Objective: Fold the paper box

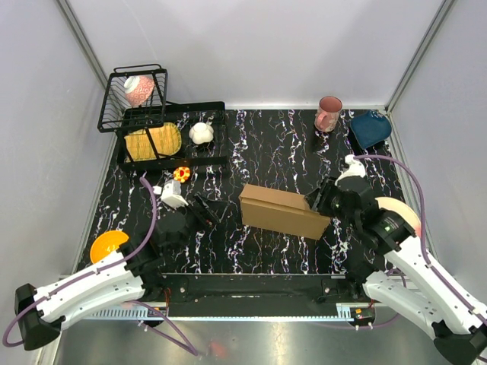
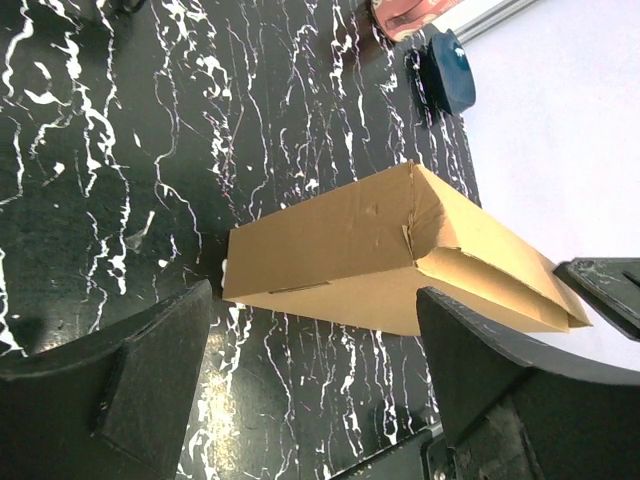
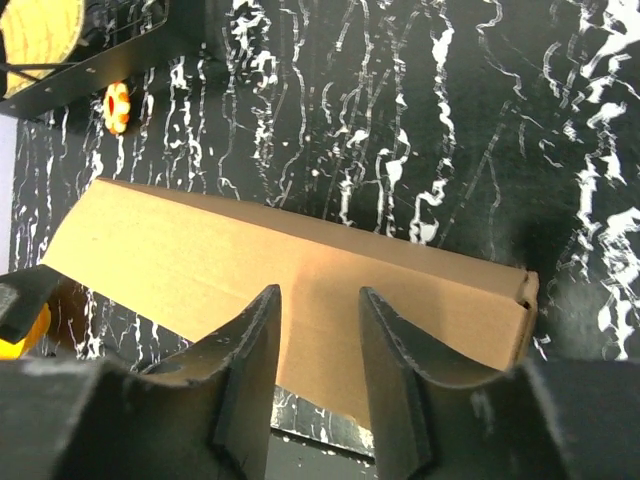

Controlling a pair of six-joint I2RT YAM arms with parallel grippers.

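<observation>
The paper box (image 1: 283, 211) is a folded, flat-sided brown cardboard box lying in the middle of the black marbled table. In the left wrist view the paper box (image 2: 380, 260) lies just beyond my fingertips, its seamed end toward the right. My left gripper (image 1: 202, 209) (image 2: 315, 300) stands wide open to the box's left with nothing between its fingers. My right gripper (image 1: 319, 199) sits at the box's right end. In the right wrist view the right gripper (image 3: 320, 295) hovers over the box (image 3: 200, 250), partly open, with the box's face and a strip of the table below it showing in the gap.
A black dish rack (image 1: 205, 106) with a yellow item (image 1: 154, 141) and a white object (image 1: 201, 133) stands back left, with a wire basket (image 1: 114, 91) on it. A pink cup (image 1: 329, 114) and blue bowl (image 1: 370, 128) sit back right. An orange plate (image 1: 106, 245) lies front left.
</observation>
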